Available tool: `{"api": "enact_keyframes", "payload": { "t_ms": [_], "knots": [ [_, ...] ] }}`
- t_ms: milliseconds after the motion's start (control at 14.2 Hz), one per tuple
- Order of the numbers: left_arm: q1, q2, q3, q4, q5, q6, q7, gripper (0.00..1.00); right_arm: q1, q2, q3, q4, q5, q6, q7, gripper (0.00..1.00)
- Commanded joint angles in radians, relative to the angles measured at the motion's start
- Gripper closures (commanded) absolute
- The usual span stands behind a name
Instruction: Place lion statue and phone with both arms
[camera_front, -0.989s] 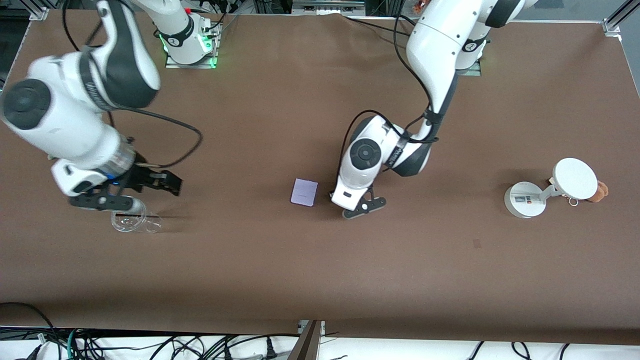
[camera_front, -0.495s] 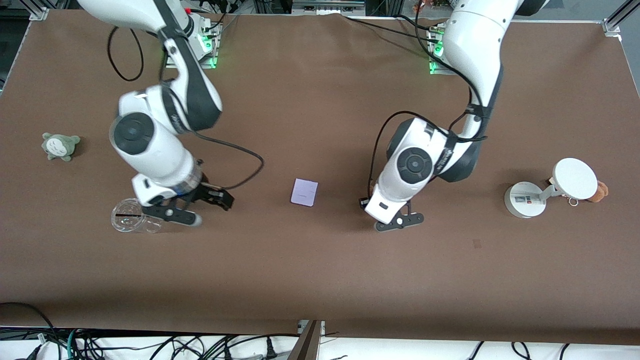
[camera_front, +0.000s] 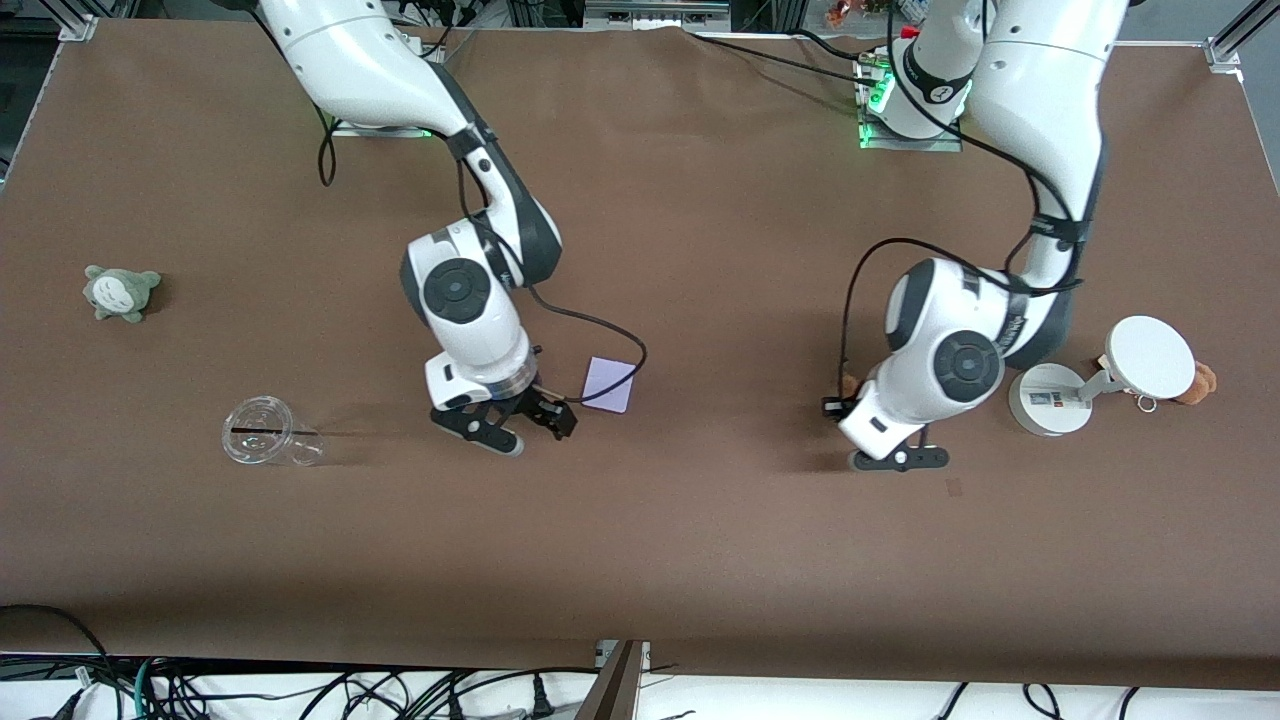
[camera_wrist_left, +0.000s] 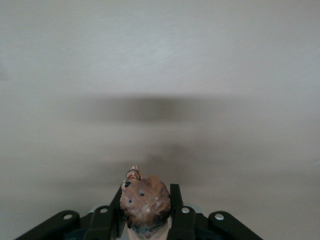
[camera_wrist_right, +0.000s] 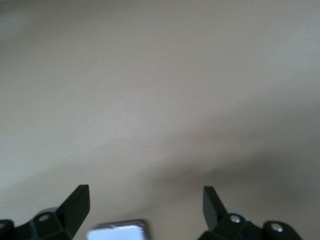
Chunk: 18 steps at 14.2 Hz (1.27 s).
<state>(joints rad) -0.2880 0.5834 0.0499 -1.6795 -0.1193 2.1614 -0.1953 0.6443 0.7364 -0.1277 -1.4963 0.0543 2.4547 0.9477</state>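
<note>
**A:** Two arms, two jobs. Why is the right gripper (camera_front: 535, 432) spread so wide?

**B:** I judge it is set to straddle the phone (camera_front: 608, 385). The phone lies flat mid-table, at that gripper's two o'clock in the front view, untouched.

**A:** And the lion statue (camera_wrist_left: 145, 202)?

**B:** It is pinched head-out in the left gripper (camera_front: 897, 458), low over bare table.

**A:** Anything in the way?

**B:** At its two o'clock, close by, stands the round white stand (camera_front: 1050, 400), with a tan plush toy (camera_front: 1203, 382) beside it. The clear cup (camera_front: 270, 432) and the grey-green plush (camera_front: 122, 292) lie well off at nine and ten o'clock of the phone.
</note>
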Motion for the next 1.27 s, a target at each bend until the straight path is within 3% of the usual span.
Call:
{"api": "enact_keyframes", "payload": {
  "t_ms": [0, 353, 636, 989, 1201],
  "knots": [
    [0.064, -0.186, -0.018, -0.205, 0.009, 0.028, 0.163, 1.0, 0.061, 0.084, -0.012, 0.082, -0.002, 0.026, 0.068, 0.0],
    [0.187, -0.125, -0.016, -0.204, 0.015, 0.046, 0.35, 1.0, 0.116, 0.153, -0.015, 0.12, -0.025, 0.027, 0.068, 0.0],
    [0.21, -0.065, -0.016, -0.194, 0.013, 0.132, 0.418, 1.0, 0.144, 0.17, -0.015, 0.122, -0.046, 0.024, 0.066, 0.0],
    [0.217, -0.004, -0.016, -0.123, 0.013, 0.153, 0.418, 1.0, 0.159, 0.166, -0.015, 0.111, -0.06, -0.012, 0.065, 0.0],
    [0.219, 0.065, -0.016, -0.028, 0.013, 0.156, 0.418, 1.0, 0.158, 0.152, -0.024, 0.113, -0.082, -0.065, 0.048, 0.0]
  ]
}}
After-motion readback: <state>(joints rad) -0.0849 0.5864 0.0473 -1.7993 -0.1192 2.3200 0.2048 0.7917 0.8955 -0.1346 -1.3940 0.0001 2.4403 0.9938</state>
